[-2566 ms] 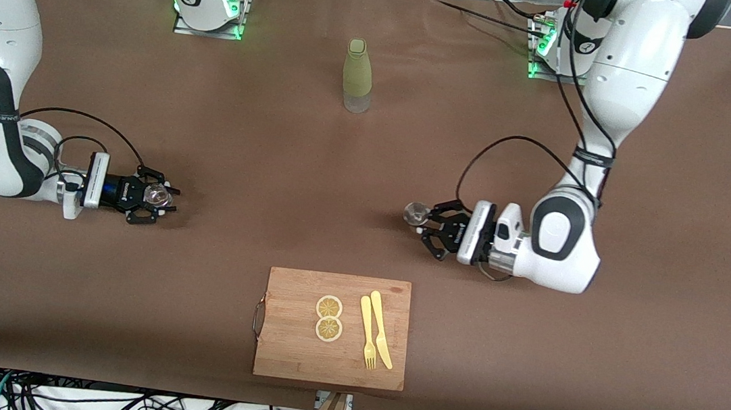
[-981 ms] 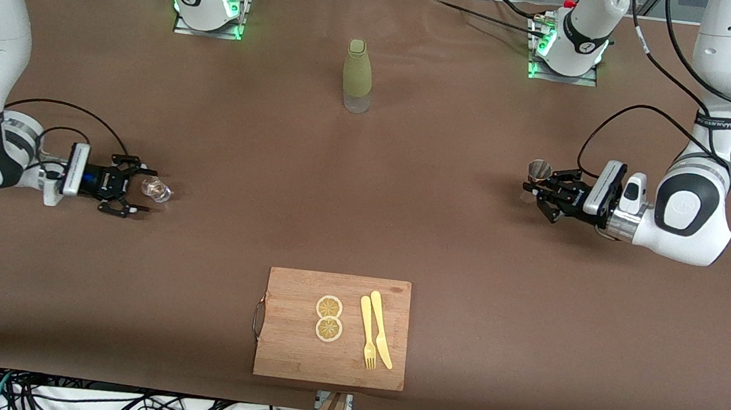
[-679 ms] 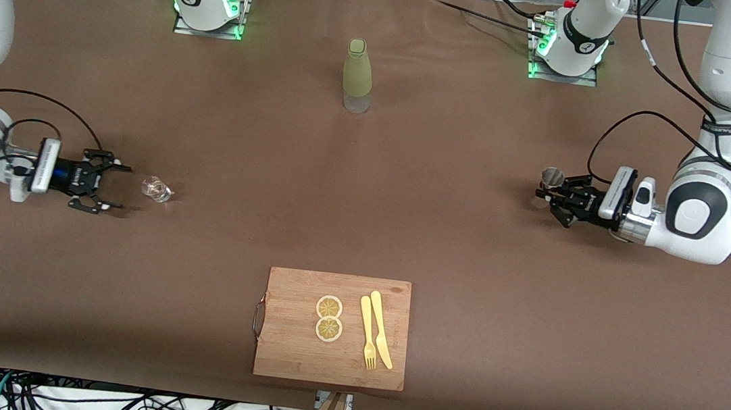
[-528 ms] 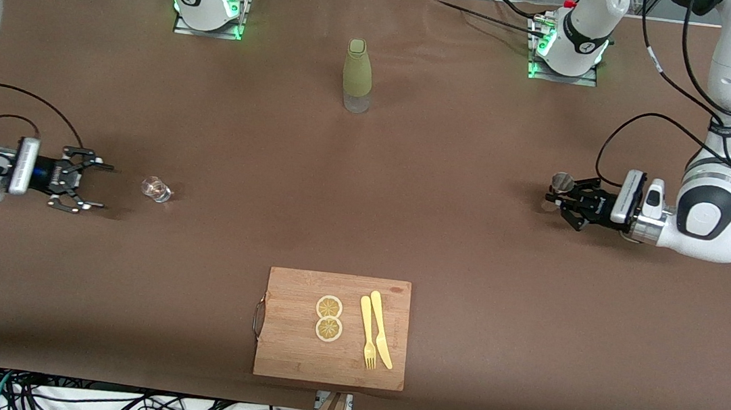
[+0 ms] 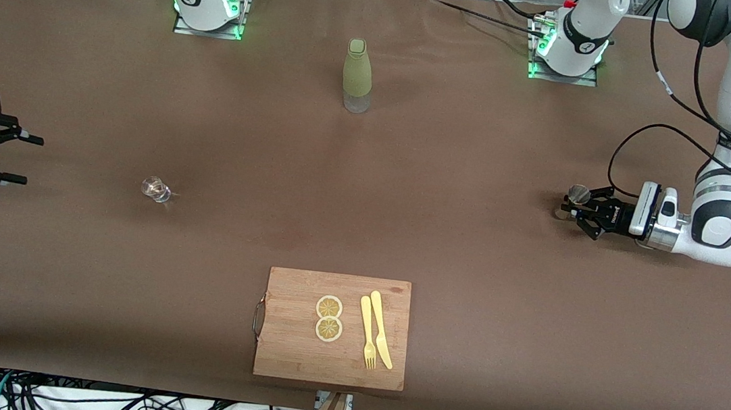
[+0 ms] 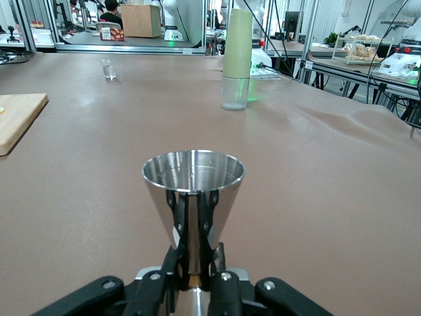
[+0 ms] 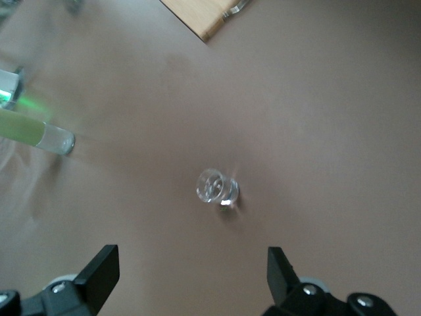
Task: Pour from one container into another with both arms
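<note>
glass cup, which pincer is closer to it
Right. The right pincer stands open at the table's right-arm end, apart from the glass cup; the left pincer holds the jigger at the left-arm end.

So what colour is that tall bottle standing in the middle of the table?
The bottle is olive green with a clear base, best seen in the left wrist view.

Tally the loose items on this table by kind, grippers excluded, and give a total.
Small shiny steel jigger: 1
Small clear glass cup: 1
Tall olive-green bottle: 1
Wooden cutting board: 1
Lemon slices: 2
Yellow plastic fork: 1
Yellow plastic knife: 1
Total: 8
</note>
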Available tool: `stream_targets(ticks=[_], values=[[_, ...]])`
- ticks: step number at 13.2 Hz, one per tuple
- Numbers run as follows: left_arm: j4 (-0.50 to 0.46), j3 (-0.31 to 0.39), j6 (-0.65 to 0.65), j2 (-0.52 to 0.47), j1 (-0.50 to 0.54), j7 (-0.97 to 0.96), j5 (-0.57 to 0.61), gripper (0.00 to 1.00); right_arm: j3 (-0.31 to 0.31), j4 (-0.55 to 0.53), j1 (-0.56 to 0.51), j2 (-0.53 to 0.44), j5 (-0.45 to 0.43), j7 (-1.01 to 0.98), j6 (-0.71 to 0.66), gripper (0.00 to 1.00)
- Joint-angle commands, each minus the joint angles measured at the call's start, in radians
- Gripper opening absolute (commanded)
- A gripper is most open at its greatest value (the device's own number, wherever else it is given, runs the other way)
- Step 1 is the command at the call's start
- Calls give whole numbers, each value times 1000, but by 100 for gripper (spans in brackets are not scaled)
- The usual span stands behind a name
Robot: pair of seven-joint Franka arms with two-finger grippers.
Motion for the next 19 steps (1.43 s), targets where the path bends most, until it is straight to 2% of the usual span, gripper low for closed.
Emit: stream_targets(ticks=[1, 3, 4, 7, 9, 10, 11, 14, 15, 16, 19], values=[[61, 3, -52, 47, 20, 68, -22, 0, 136, -5, 8, -130, -242, 388, -3, 100], [61, 3, -42, 60, 20, 72, -27, 0, 219, -6, 8, -209, -389, 664, -17, 100], [62, 6, -41, 67, 21, 72, -27, 0, 254, -6, 9, -236, -426, 783, -59, 100], [62, 18, -21, 71, 29, 72, -27, 0, 264, -6, 70, -300, -489, 1079, -174, 100], [62, 18, -21, 79, 35, 72, -29, 0, 264, -8, 106, -331, -523, 1158, -227, 100], [64, 18, -21, 79, 35, 72, -29, 17, 264, -14, 118, -343, -528, 1161, -243, 100], [64, 28, -21, 79, 35, 72, -30, 52, 264, -14, 132, -345, -543, 1161, -242, 100], [62, 32, -21, 81, 36, 112, -29, 63, 266, -18, 163, -342, -614, 1144, -179, 100], [62, 35, -21, 81, 36, 114, -29, 78, 264, -9, 163, -348, -615, 1144, -169, 100], [62, 35, -21, 79, 36, 115, -27, 100, 259, -12, 158, -383, -615, 1144, -140, 100], [66, 47, 29, 18, 36, 103, -18, 100, 256, -14, 155, -432, -612, 1147, -78, 100]])
